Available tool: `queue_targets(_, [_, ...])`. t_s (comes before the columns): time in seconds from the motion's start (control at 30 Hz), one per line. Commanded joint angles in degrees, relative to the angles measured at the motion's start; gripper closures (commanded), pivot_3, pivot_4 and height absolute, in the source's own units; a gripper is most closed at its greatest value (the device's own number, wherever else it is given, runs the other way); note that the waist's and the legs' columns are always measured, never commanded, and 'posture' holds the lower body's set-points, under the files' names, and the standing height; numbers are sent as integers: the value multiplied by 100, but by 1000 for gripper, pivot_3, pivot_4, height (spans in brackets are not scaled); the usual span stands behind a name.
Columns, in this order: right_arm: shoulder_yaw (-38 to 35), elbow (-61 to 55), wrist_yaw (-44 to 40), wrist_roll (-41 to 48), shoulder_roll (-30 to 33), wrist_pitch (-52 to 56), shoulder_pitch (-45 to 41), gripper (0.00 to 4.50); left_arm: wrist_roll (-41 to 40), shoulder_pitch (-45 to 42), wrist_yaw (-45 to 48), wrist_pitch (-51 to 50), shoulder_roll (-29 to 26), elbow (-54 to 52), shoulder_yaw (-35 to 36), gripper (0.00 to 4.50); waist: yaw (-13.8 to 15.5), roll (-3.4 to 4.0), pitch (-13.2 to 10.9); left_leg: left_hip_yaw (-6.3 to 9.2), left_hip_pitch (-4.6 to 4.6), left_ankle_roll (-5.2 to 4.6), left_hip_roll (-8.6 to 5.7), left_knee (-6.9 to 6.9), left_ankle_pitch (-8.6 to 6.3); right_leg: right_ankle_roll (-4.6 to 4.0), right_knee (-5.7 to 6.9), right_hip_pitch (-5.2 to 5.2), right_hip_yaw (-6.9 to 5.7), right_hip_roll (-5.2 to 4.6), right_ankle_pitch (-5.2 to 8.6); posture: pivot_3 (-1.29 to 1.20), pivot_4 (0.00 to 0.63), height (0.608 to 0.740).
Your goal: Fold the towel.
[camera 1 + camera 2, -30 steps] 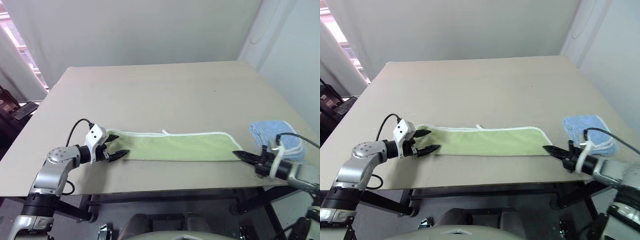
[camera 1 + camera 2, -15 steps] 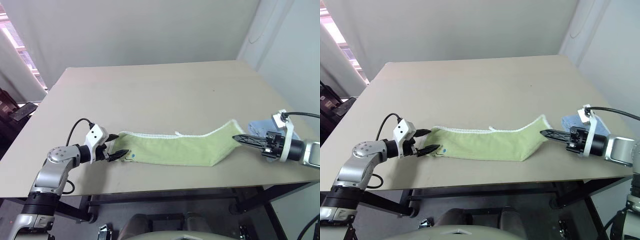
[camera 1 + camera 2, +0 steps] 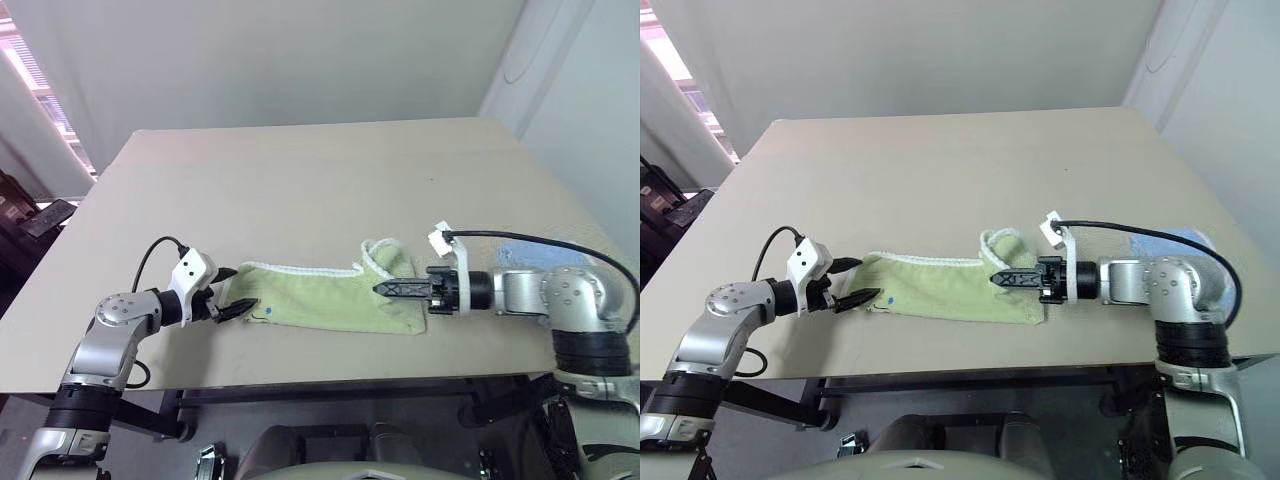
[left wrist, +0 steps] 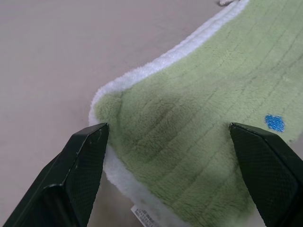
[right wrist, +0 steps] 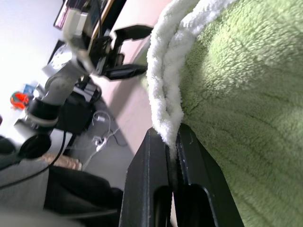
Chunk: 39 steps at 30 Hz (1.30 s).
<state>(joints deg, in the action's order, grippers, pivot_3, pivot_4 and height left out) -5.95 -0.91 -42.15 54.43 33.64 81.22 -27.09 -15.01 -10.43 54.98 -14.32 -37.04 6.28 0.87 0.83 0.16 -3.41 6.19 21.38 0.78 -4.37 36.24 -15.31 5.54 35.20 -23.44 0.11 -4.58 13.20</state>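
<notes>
Towel (image 3: 320,300) edge in right gripper (image 3: 380,289)

You are looking at the towel (image 3: 320,298), a light green terry cloth edged in white stitching, lying near the front edge of the table (image 3: 300,190). It stretches as a long band parallel to that edge. Its left end lies flat on the table, with a small blue embroidered mark (image 4: 274,122) near the corner. Its right end is lifted off the table and curled back over the band, forming a raised hump.
</notes>
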Motion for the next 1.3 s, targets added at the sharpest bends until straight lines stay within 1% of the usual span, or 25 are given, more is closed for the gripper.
queue_targets(0.03, [304,161,-123,-218,-180,-269,-65,4472,-18,-5,-35,29,-82,-241,111,217,-7,-1,1,0,0,0,0,0,0,0,0,0,0,0,0,0,0,740])
queue_targets(0.1, [498,289,-130,-335,-282,-283,-104,4472,-21,38,-53,7,-98,-303,116,217,-15,-1,1,0,-2,0,1,-1,0,1,2,-1,0,2,0,0,0,740])
queue_targets(0.2, [601,282,-228,-312,-373,-227,-146,4472,-43,96,-70,-40,-126,-394,146,217,-13,0,1,1,-3,0,4,1,0,0,11,-4,0,5,-1,0,0,740])
queue_targets(0.37, [761,638,-18,-585,-678,-226,-353,4472,-3,117,-155,-46,-120,-401,138,217,-21,1,2,1,-8,1,5,5,1,-2,15,0,0,8,-2,0,0,740])
queue_targets(0.5, [952,750,-47,-732,-762,-109,-442,4472,-59,86,-170,-94,-119,-450,140,217,-16,1,2,1,-8,2,5,7,2,-3,21,-1,0,9,-3,0,0,740])
queue_targets(0.7, [921,617,-111,-661,-862,-20,-411,4472,-83,62,-154,-118,-151,-376,200,217,-15,1,2,1,-8,2,4,6,2,-2,21,-1,0,9,-4,0,0,740])
queue_targets(0.8, [764,357,-285,-539,-786,-167,-336,4472,-119,82,-148,-144,-177,-374,260,217,-22,1,2,1,-9,3,4,7,2,-2,25,-2,0,10,-4,0,0,740])
queue_targets(0.87, [525,224,-420,-370,-756,-225,-290,4472,-156,91,-167,-177,-188,-377,311,217,-21,1,2,2,-8,3,5,7,2,-2,26,-3,0,10,-4,0,0,740])
queue_targets(0.93, [394,-6,-697,-236,-591,-356,-224,4472,-155,111,-158,-165,-232,-347,345,217,-17,1,2,2,-9,2,5,8,2,-2,27,-2,0,11,-4,0,0,740])
queue_targets(1.03, [594,118,-861,-341,-450,-351,-266,4472,-142,105,-166,-141,-240,-284,368,217,-18,-1,4,1,-9,2,4,12,2,-1,26,1,-1,11,-5,0,0,740])
queue_targets(1.13, [731,341,-612,-511,-606,-249,-365,4472,-143,76,-172,-161,-207,-295,365,217,-30,-2,5,1,-11,2,5,16,2,-1,28,2,-1,11,-5,0,0,740])
queue_targets(1.2, [779,663,-286,-736,-808,-215,-477,4472,-135,87,-177,-161,-192,-318,348,217,-46,-2,5,0,-14,3,8,17,2,-3,35,2,0,14,-6,0,0,740])
queue_targets(1.3, [819,806,-124,-869,-929,-141,-515,4472,-131,122,-179,-166,-191,-345,349,217,-33,-2,5,0,-14,7,9,20,4,-6,43,0,0,15,-8,0,0,740])
